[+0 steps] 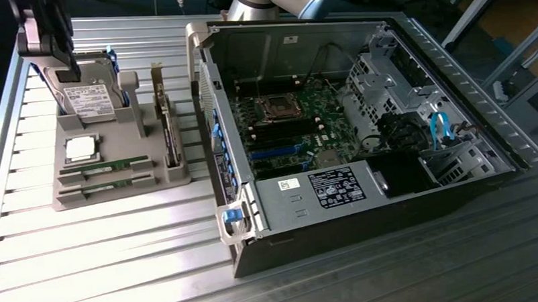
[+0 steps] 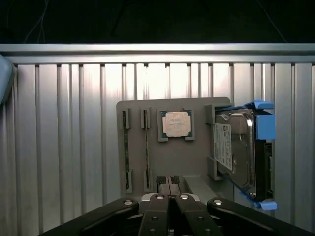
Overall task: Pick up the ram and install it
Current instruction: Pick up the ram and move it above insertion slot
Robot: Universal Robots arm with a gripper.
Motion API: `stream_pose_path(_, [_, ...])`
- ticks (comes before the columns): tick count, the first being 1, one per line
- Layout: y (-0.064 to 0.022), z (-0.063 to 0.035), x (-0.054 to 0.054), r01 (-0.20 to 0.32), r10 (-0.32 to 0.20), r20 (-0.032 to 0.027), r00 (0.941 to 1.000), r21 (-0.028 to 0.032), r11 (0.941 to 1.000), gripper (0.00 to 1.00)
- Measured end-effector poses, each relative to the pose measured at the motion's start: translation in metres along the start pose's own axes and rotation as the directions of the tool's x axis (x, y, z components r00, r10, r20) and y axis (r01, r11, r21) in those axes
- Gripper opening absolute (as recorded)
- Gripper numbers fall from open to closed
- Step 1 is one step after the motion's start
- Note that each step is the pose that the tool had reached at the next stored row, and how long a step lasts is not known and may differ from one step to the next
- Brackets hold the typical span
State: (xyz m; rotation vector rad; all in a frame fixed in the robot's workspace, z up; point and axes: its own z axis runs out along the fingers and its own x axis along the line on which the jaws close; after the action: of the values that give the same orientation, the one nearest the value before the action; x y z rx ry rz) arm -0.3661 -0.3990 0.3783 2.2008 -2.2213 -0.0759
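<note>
Jaws clenched on nothing, tips pressed together, I hold the arm above the grey tray (image 2: 172, 162) at one end of the ribbed metal surface (image 2: 59, 147), well clear of everything on it. The ram (image 2: 146, 147) stands on edge in a narrow slot at the tray's end farthest from the hard drive (image 2: 236, 147), untouched. A second stick (image 2: 125, 153) sits in the neighbouring slot, closer to that short edge, the two parallel and just apart. Between the slots and the drive lies the square silver processor (image 2: 176, 124), in its own recess.

In the exterior view the open computer case (image 1: 361, 228) lies beside the tray, toward the exterior view's right, its motherboard (image 1: 304, 133) exposed. The pick has not begun, as I read it.

I expect the ram to be light and stiff yet easy to damage: a thin board that could crack or chip if twisted, with little to stop it slipping between smooth pads. Short brackets hold each stick at both ends, so the free middle stretch of its upper edge looks the place to take hold, pinching across the board's thin thickness, square to its length. The neighbour's closeness leaves little room for one jaw to drop between them, so centring matters.
</note>
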Motion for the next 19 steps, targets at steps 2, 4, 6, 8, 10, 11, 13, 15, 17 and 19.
stream_pose_path(2, [-0.0001,0.0018,0.0000,0.000,0.000,0.0000,1.0000,0.0000,1.0000,0.10])
stream_pose_path(4, [-0.0002,0.0030,0.0001,0.000,0.000,-0.0001,1.0000,-0.0001,1.0000,0.10])
stream_pose_path(6, [-0.0001,0.0030,0.0001,0.000,0.000,-0.0002,1.0000,-0.0002,1.0000,0.10])
stream_pose_path(8, [-0.0001,0.0031,0.0001,0.000,0.000,-0.0001,1.0000,-0.0001,1.0000,0.10])
stream_pose_path(10, [-0.0001,0.0031,0.0001,0.000,0.000,0.0000,1.0000,0.0000,1.0000,0.10])
stream_pose_path(11, [-0.0001,0.0031,0.0001,0.000,0.000,0.0000,1.0000,-0.0001,1.0000,0.10])
stream_pose_path(13, [-0.0001,0.0031,0.0001,0.000,0.000,0.0000,1.0000,0.0000,1.0000,0.11])
stream_pose_path(15, [-0.0002,0.0031,0.0002,0.000,0.000,0.0000,1.0000,0.0000,1.0000,0.23])
stream_pose_path(17, [-0.0002,0.0031,0.0002,0.000,0.000,0.0000,1.0000,0.0000,1.0000,0.30])
stream_pose_path(19, [-0.0002,0.0061,0.0003,0.000,0.000,0.0000,1.0000,0.0001,1.0000,0.30])
